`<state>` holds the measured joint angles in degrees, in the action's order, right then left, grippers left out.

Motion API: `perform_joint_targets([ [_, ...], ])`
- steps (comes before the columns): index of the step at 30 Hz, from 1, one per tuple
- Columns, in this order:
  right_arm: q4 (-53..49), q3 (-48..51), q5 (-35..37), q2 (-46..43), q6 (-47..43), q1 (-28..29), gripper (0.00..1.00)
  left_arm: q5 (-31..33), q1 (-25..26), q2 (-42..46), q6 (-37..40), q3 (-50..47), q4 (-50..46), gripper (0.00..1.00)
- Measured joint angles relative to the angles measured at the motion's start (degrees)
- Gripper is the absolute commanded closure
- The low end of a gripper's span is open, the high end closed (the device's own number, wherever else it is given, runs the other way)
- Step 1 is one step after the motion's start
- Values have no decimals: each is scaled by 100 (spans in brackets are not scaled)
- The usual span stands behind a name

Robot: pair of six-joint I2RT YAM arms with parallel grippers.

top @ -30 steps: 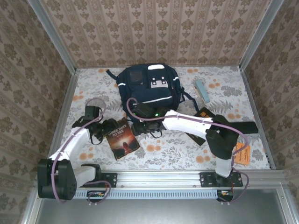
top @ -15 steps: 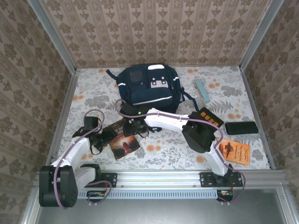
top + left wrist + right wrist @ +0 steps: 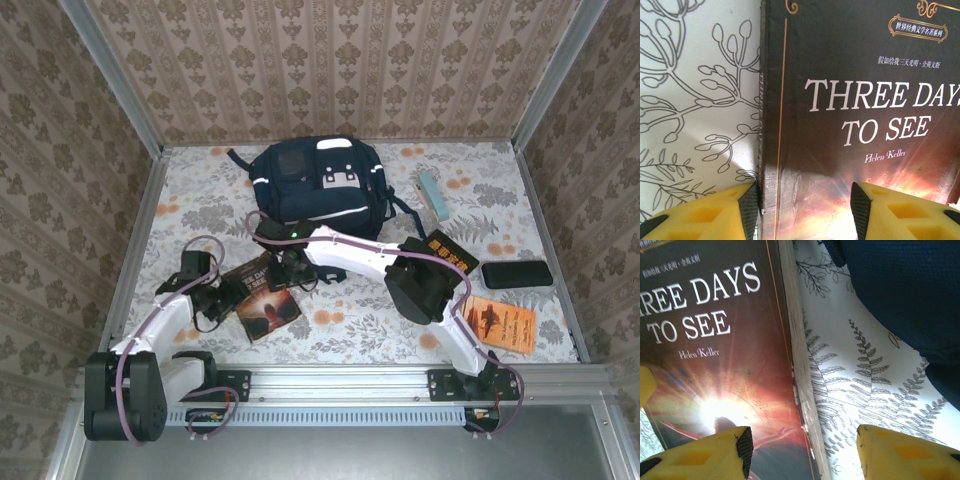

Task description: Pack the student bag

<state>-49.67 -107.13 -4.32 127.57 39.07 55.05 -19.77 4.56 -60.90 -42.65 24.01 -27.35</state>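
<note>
Straddling the paperback [image 3: 262, 298] from two sides, both of my jaws stood partly open and held nothing.

Top view: the student bag [image 3: 318, 185] lay at the 12 o'clock end of the counter [image 3: 190, 205], its white stripe across the front. The paperback lay at about 7 o'clock from the bag, near it but apart. My left jaws met the paperback at its 9 o'clock edge. My right jaws met it at 1 o'clock, with the right arm [image 3: 350, 252] stretched across in front of the bag. Toward 3 o'clock lay a pale blue bar [image 3: 432, 194], a black book [image 3: 452, 252], a dark slab [image 3: 517, 273] and an orange card [image 3: 502, 324].

Left wrist view: one yellow pad [image 3: 700, 214] sat just beside the spine, and the other [image 3: 910, 210] was over the cover, below the title "THREE DAYS TO SEE". I could not tell whether either pad touched.

Right wrist view: one pad [image 3: 700, 455] was over the sunburst cover and the other [image 3: 910, 455] over the fern-printed counter, so the page edge ran between them. Navy bag fabric [image 3: 900, 290] showed at 2 o'clock.
</note>
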Motion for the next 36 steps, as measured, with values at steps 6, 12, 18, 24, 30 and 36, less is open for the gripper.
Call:
perform_joint_targets([
  [6,-31,4,-197,0,-496,-50,48,0,133,4,-22,-17,42,47],
  [12,72,273,-280,7,-778,-68,63,4,170,151,-28,-92,31,47],
  [18,330,579,-417,42,-846,-79,74,-72,223,245,-46,-127,-92,47],
  [24,669,868,-695,-63,-874,-160,76,-214,221,260,-46,-173,-13,45],
  [30,881,1163,-946,-199,-874,-297,76,-542,216,505,-46,-170,37,43],
  [36,990,1331,-1141,-273,-874,-442,77,-748,210,898,-188,-24,92,47],
])
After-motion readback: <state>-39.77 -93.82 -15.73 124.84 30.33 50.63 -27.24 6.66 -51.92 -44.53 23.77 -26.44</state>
